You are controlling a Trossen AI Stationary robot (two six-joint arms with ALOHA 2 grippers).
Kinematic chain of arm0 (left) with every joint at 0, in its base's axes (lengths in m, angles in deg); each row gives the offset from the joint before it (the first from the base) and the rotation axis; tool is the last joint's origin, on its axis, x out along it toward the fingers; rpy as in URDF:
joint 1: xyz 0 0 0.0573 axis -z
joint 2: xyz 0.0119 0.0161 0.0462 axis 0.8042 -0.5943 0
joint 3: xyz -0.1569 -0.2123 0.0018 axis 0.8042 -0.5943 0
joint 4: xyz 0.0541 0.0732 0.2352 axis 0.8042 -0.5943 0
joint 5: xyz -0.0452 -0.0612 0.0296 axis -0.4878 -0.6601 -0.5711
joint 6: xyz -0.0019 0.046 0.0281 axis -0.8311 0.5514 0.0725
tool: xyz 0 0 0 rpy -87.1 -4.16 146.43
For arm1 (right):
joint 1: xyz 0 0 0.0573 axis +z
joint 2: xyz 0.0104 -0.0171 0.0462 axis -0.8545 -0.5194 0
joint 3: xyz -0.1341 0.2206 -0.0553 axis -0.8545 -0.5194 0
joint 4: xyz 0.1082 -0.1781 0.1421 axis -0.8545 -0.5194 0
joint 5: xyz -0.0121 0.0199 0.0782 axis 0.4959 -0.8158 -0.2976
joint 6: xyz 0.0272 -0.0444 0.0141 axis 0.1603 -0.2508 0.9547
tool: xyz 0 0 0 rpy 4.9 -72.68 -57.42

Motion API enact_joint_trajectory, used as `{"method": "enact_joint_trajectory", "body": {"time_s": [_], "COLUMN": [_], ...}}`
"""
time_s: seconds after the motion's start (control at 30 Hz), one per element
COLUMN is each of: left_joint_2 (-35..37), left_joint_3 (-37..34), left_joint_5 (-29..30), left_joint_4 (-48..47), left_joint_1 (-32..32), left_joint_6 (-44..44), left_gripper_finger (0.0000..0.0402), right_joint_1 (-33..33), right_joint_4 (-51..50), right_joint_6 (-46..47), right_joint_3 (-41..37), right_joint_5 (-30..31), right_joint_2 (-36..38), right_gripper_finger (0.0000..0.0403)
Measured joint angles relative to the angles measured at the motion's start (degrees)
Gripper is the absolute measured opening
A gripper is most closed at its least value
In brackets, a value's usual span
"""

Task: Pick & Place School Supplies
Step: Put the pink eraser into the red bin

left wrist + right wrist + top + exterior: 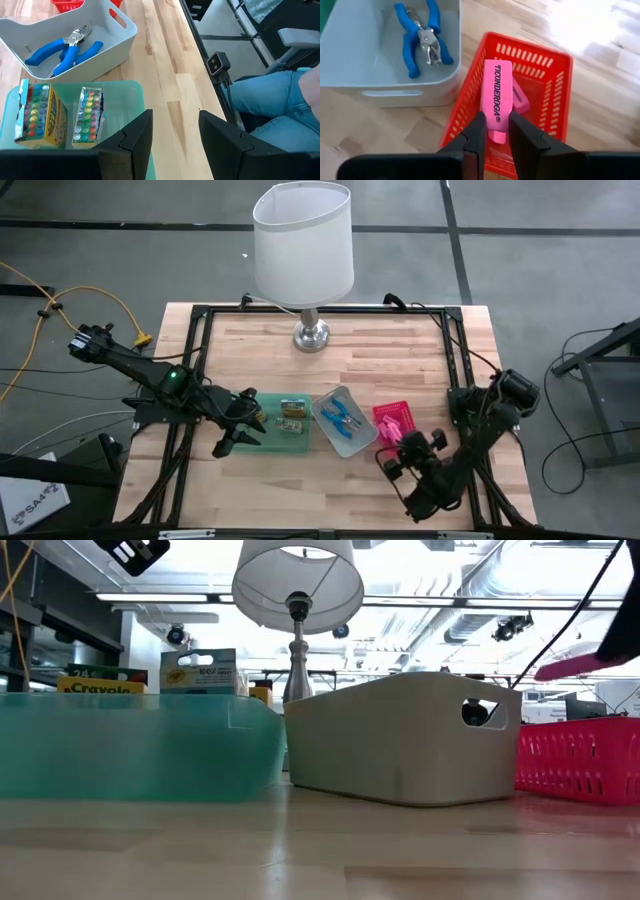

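Presently, right gripper (495, 131): fingers pinching one end of a pink eraser (497, 97), a long rectangular block printed TICONDEROGA in black, held over the red basket (555, 100). A second pink eraser (521, 99) lies in the basket beneath it. Beside the basket, grey tray (350, 55) containing blue-handled hole punch pliers (422, 37) with metal jaws.

Left gripper (175, 132): fingers spread, holding nothing, over the green tray's (131, 95) near edge. In that tray, two opened crayon boxes (35, 115), yellow, coloured tips showing. White-shaded lamp (303, 245) at the table's (400, 340) far side.
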Motion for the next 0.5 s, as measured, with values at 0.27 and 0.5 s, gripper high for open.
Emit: {"method": "enact_joint_trajectory", "body": {"time_s": [0.27, 0.5], "left_joint_2": [-0.02, 0.00], "left_joint_3": [0.00, 0.00], "left_joint_5": [-0.02, -0.02], "left_joint_4": [0.02, 0.02], "left_joint_1": [0.00, 0.00], "left_joint_6": [0.02, 0.02], "left_gripper_finger": [0.0156, 0.0156], "right_joint_1": [0.85, -0.07], "right_joint_4": [2.62, 9.68], "right_joint_6": [5.44, 5.45], "right_joint_3": [-4.37, -10.26], "right_joint_5": [-0.54, -1.80], "right_joint_2": [-0.04, -0.07], "right_gripper_finger": [0.0061, 0.0061]}}
